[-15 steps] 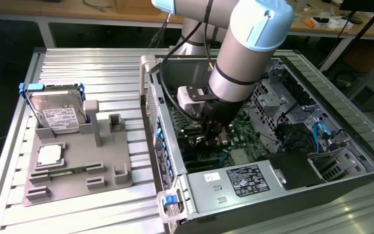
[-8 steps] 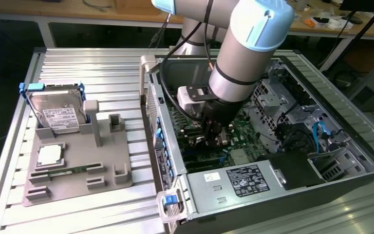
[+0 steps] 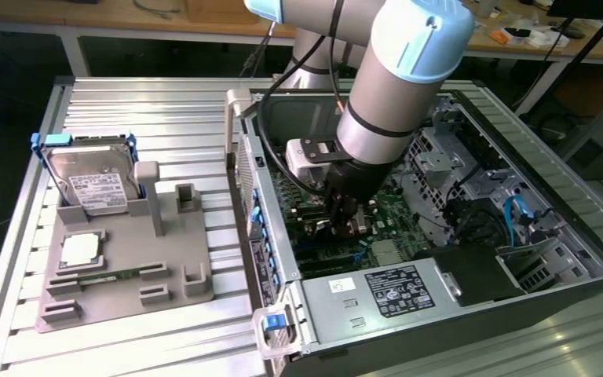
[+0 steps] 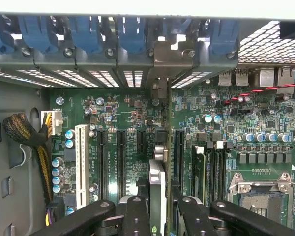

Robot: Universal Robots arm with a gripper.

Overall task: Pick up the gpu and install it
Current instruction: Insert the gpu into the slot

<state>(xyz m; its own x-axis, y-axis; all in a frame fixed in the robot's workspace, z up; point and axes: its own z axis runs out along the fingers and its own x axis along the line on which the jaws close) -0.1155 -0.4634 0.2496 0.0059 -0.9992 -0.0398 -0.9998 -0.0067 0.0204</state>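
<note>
Wrist view: the tool is closed on the graphics card, held edge-on above the green motherboard, between black slots with narrow gaps either side. Its bracket end reaches toward the blue latches at the case's rear edge. In the exterior view the arm hides most of the card inside the computer case. Printing on the power supply label is too small to read.

Silver arm, light-blue caps, black fingers

gpu lower edge hidden between gripper fingers (cut off by frame), slot contact unclear
</note>
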